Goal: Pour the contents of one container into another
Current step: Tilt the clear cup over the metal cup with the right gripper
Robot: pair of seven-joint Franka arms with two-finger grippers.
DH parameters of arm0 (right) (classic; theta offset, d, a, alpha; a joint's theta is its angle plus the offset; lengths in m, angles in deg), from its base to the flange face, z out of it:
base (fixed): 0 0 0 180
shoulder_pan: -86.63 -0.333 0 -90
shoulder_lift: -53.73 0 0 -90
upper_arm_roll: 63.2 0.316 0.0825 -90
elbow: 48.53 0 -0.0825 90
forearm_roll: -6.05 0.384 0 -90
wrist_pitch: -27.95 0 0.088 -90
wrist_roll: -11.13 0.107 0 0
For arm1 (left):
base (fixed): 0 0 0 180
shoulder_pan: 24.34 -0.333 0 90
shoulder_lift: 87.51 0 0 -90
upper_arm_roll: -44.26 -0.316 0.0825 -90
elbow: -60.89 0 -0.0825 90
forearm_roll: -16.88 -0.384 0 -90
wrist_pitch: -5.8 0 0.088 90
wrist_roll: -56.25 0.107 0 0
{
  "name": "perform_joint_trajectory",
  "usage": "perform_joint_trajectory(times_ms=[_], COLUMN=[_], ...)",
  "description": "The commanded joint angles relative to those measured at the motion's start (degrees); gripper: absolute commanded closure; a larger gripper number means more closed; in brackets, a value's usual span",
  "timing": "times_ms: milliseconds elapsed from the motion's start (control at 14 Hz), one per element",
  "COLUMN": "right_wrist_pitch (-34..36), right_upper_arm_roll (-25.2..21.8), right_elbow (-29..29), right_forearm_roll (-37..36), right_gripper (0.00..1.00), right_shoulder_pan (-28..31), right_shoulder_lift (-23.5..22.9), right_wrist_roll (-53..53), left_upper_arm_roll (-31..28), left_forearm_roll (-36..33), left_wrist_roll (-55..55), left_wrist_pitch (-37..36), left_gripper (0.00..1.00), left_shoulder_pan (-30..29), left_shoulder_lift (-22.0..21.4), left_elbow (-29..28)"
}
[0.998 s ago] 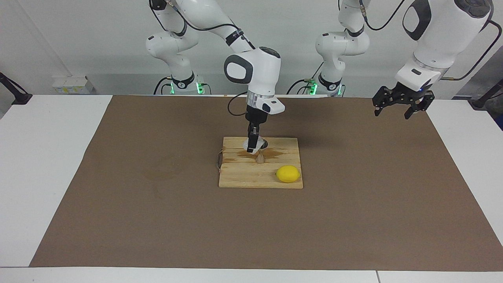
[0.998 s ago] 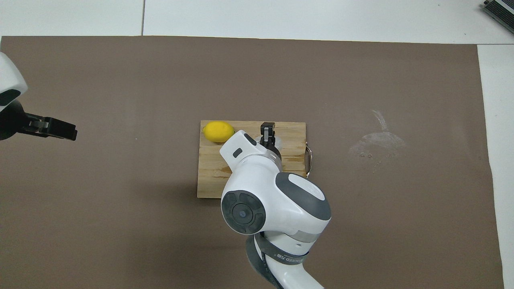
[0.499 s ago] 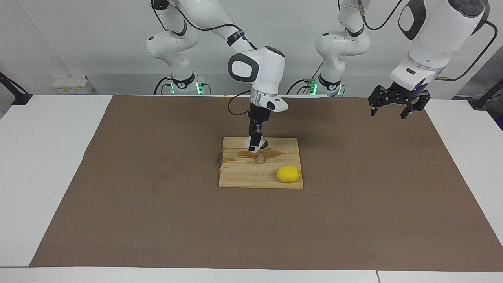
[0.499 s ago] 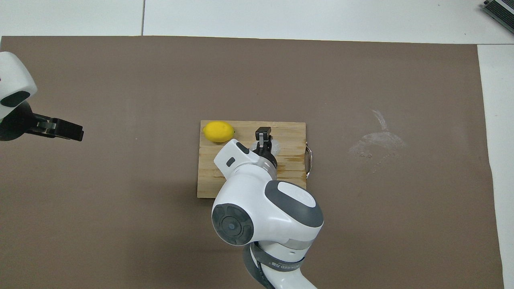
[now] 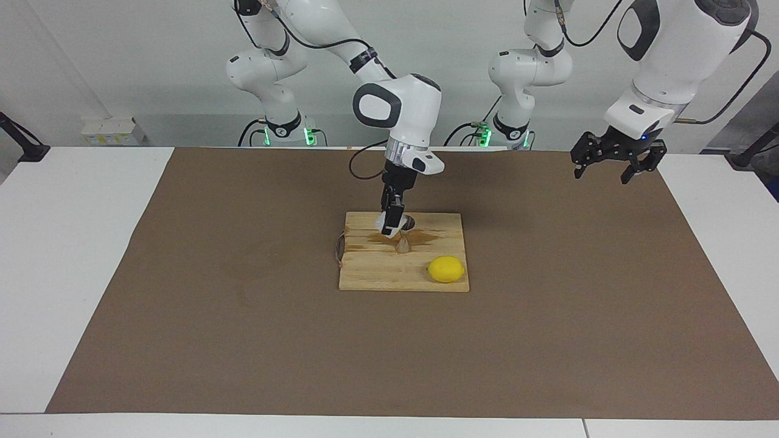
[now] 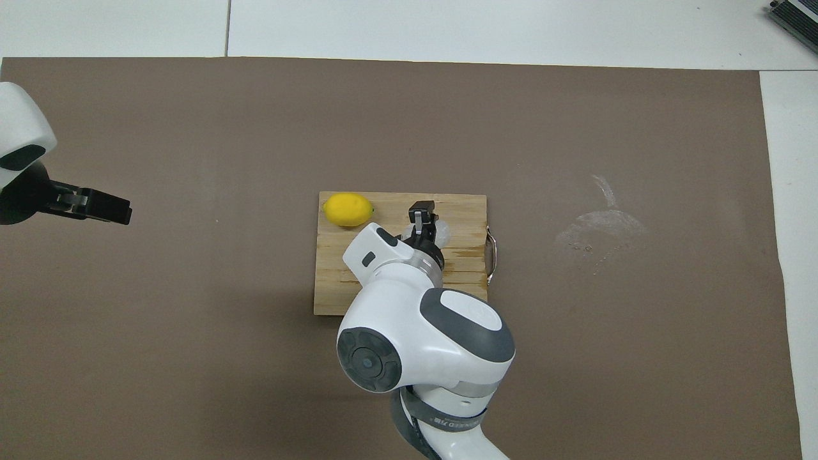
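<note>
Change: right gripper (image 5: 390, 227) had stayed almost still with the glass cup (image 5: 406, 223) since a second before; left gripper (image 5: 610, 164) had hardly moved either
Right gripper: clamped on the cup's rim, cup tilted over the jigger (image 5: 403, 244)
Jigger: stood upright mid-board on the wooden board (image 5: 377, 274), wet stain around it
Lemon (image 5: 446, 269): on the board, at about 4 o'clock from the jigger in the facing view
Left gripper: fingers spread wide, empty, waiting in the air over the brown mat (image 5: 243, 340) at the left arm's end
</note>
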Motion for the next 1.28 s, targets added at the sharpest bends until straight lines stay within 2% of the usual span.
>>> perform_joint_trajectory(times_ms=[0,1212], right_wrist_pitch=[0.8,4.4], right_upper_arm_roll=[0.1,0.1], right_elbow=[1.7,1.7], right_forearm_roll=[-2.3,-5.6], right_gripper=[0.77,0.76], right_shoulder_pan=[-0.4,-2.5], right_shoulder_lift=[1.5,2.3], right_wrist_roll=[1.6,1.6], left_upper_arm_roll=[-0.6,-0.6], left_forearm_roll=[0.2,0.2], left_wrist_roll=[-0.8,-0.8], left_wrist_pitch=[0.4,0.4], left_gripper=[0.0,0.0], left_shoulder_pan=[0.7,0.6], left_shoulder_lift=[-1.3,-1.3], left_elbow=[-1.3,-1.3])
